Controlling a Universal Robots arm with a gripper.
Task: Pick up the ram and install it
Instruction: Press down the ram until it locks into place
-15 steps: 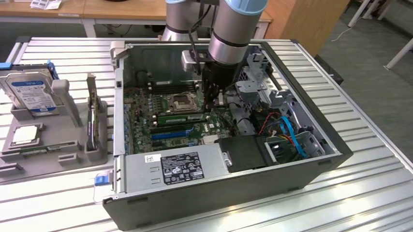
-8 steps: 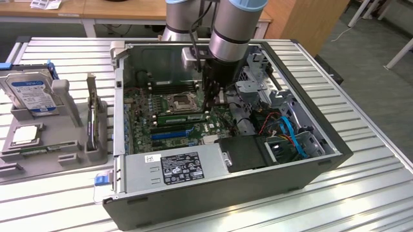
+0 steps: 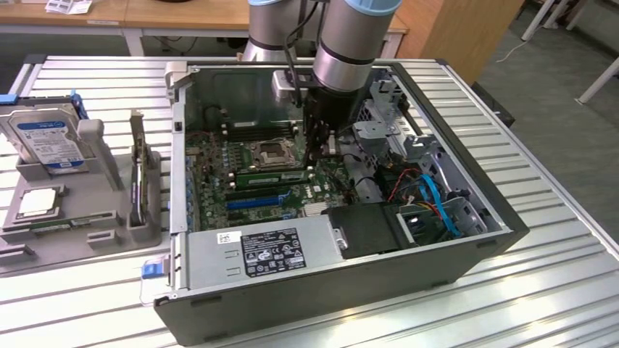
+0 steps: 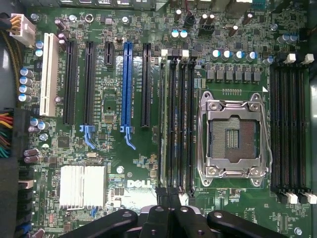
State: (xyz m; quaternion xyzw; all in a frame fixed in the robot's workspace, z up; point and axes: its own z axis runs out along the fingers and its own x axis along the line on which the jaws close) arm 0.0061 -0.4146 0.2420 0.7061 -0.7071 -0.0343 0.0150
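Observation:
The ram (image 3: 272, 177) is a long green stick standing on edge in a memory slot beside the CPU socket (image 3: 268, 151), inside the open computer case. In the wrist view the ram (image 4: 163, 124) shows edge-on in the slot nearest the expansion slots. My gripper (image 3: 324, 154) reaches down into the case at one end of that stick. Its black fingers (image 4: 161, 198) are shut together, and the gripper (image 4: 168, 194) hangs over the end of the memory slots. I see nothing between the fingers. Whether they touch the ram I cannot tell.
The case (image 3: 320, 290) lies open on a slatted metal table (image 3: 541, 290), with its power supply (image 3: 266, 250) at the front and cables and a drive cage at the exterior view's right. A grey fixture (image 3: 97, 217) at the exterior view's left holds a hard drive (image 3: 46, 138), a silver chip (image 3: 37, 203) and an upright card (image 3: 141, 181).

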